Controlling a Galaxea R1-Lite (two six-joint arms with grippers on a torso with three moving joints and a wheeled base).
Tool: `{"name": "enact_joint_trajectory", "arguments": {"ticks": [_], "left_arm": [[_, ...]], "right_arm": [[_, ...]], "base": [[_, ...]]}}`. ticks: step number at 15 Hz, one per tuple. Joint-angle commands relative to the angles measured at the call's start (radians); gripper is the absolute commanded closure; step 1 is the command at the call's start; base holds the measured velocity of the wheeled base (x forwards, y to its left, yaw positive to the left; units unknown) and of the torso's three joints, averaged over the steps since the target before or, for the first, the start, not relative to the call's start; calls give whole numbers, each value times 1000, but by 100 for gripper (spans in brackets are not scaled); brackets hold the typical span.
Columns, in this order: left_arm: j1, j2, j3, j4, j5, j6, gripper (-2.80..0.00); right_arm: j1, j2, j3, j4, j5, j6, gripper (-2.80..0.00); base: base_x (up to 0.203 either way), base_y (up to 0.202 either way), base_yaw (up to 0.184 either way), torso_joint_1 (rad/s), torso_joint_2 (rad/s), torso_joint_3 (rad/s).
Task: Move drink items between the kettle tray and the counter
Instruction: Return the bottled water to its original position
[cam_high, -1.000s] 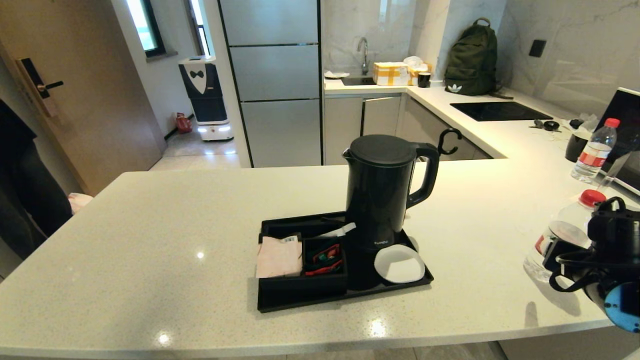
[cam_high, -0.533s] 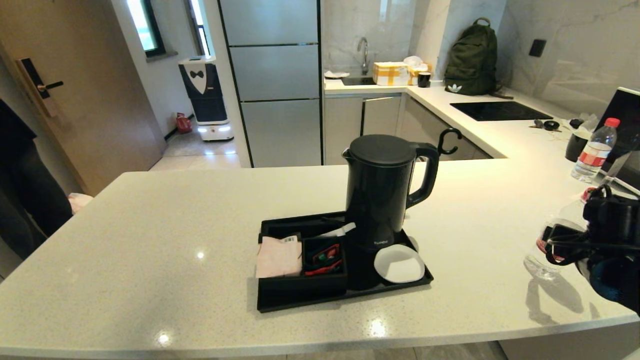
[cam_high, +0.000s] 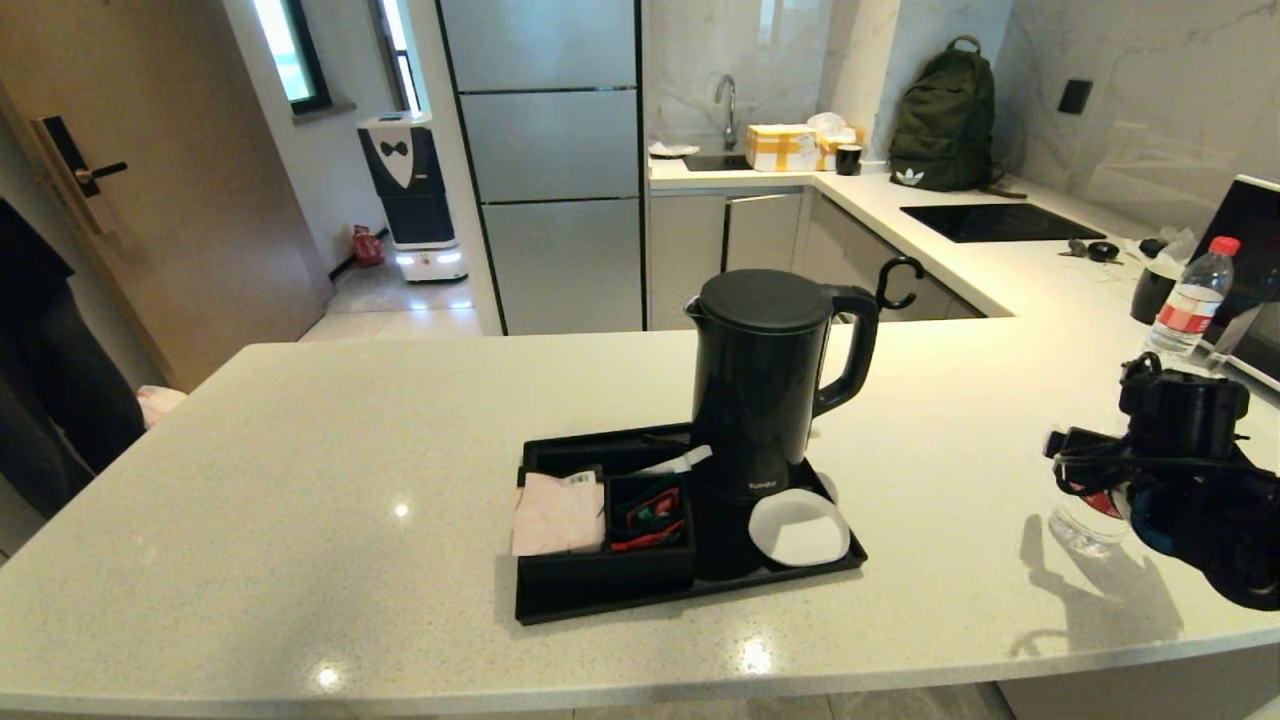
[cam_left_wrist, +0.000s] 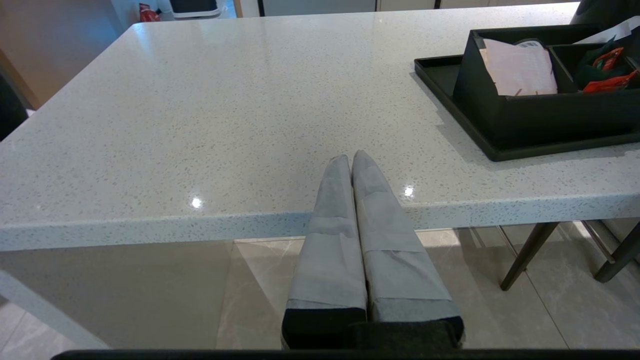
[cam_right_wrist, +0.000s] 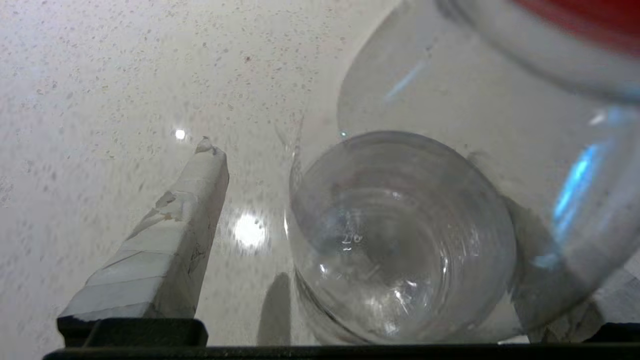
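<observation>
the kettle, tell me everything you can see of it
The kettle is tall, matte black and plastic-looking, with a flat round lid, a small spout on one side and a loop handle on the other, toward the robot's right. A small pale logo sits low on its front. It stands upright on the black kettle tray, behind the white coaster. Neither gripper touches it.

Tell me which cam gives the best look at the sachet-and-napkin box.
Left wrist view: the sachet-and-napkin box is near and shows its sloped side, pink napkin and red sachets. Head view shows the whole box on the kettle tray from above, but smaller. Right wrist view shows none of it, only the water bottle.
</observation>
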Motion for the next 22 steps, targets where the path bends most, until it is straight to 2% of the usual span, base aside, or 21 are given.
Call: {"name": "enact_joint_trajectory", "arguments": {"ticks": [1, 4, 5, 11, 15, 17, 20, 22], "left_arm": [[0, 1, 0, 0, 0, 1, 0], [0, 1, 0, 0, 0, 1, 0], [0, 1, 0, 0, 0, 1, 0], [0, 1, 0, 0, 0, 0, 0], [0, 1, 1, 0, 0, 1, 0], [0, 1, 0, 0, 0, 1, 0], [0, 1, 0, 0, 0, 1, 0], [0, 1, 1, 0, 0, 1, 0]], "right_arm": [[-26, 51, -51, -5, 0, -14, -280], [-34, 72, -71, -7, 0, -21, -280], [-34, 74, -71, -7, -2, -22, 0], [-32, 58, -60, -11, 0, -22, 0], [-21, -21, -9, -10, 3, -16, 0], [29, -136, 18, 6, 26, -18, 0], [214, -306, 27, 112, 83, -22, 0], [266, -321, 14, 143, 95, -31, 0]], "base": [[0, 0, 0, 0, 0, 0], [0, 0, 0, 0, 0, 0], [0, 0, 0, 0, 0, 0], [0, 0, 0, 0, 0, 0], [0, 0, 0, 0, 0, 0], [0, 0, 0, 0, 0, 0], [0, 0, 0, 0, 0, 0], [0, 0, 0, 0, 0, 0]]}}
